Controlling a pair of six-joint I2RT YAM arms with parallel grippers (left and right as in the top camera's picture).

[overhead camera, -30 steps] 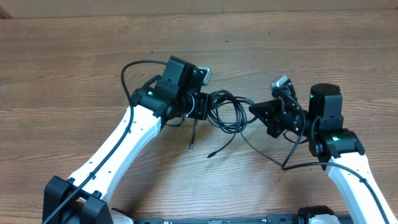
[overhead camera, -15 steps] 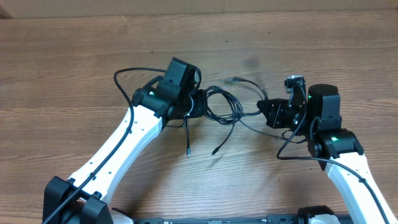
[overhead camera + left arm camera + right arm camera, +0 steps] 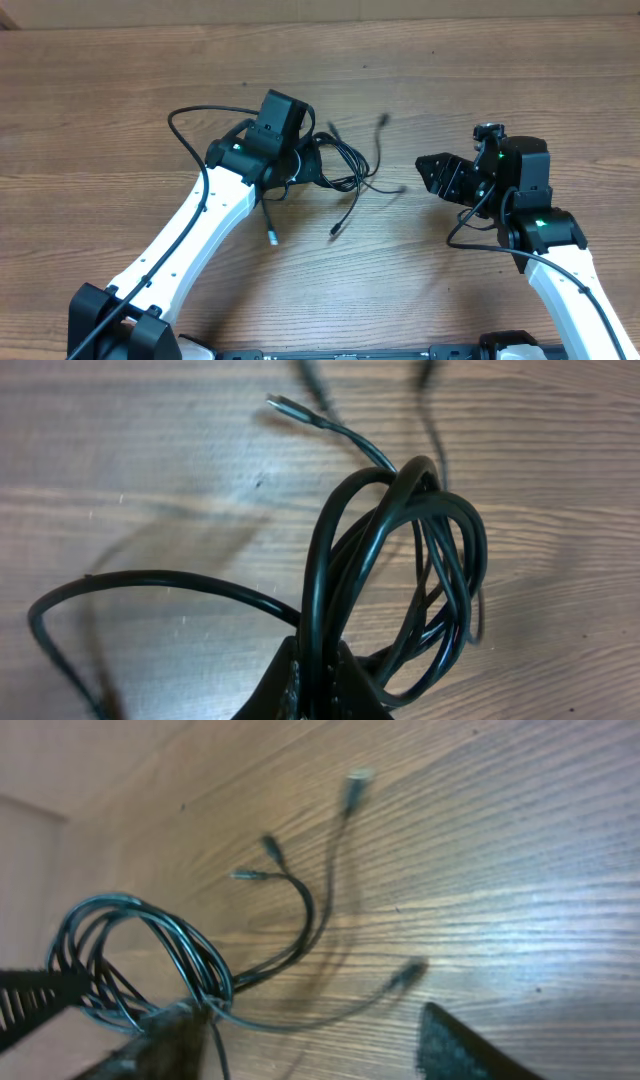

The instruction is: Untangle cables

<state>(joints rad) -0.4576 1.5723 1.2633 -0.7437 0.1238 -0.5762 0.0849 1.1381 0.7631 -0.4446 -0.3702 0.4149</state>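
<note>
**A:** What differs from a second ago, arms first?

**B:** The left arm has swung left over the table. The right arm has backed off to the right. The two now sit well apart.

**A:** And the grippers?

**B:** The left gripper stays clamped tight on the cables. Its wrist view shows the loops rising straight out of the closed fingertips. The right gripper had hold of a strand before and has let go. Its fingers stand wide apart with nothing between them.

**A:** Where is the bundle now?

**B:** It is bunched just right of the left gripper and has been carried left with it. It is no longer stretched between the two grippers.

**A:** The loose ends?

**B:** Several tails fan out free. Two plug ends are below the bundle, though I cannot tell whether they hang or rest on the wood. Other ends point up and to the right, and they are blurred.
</note>
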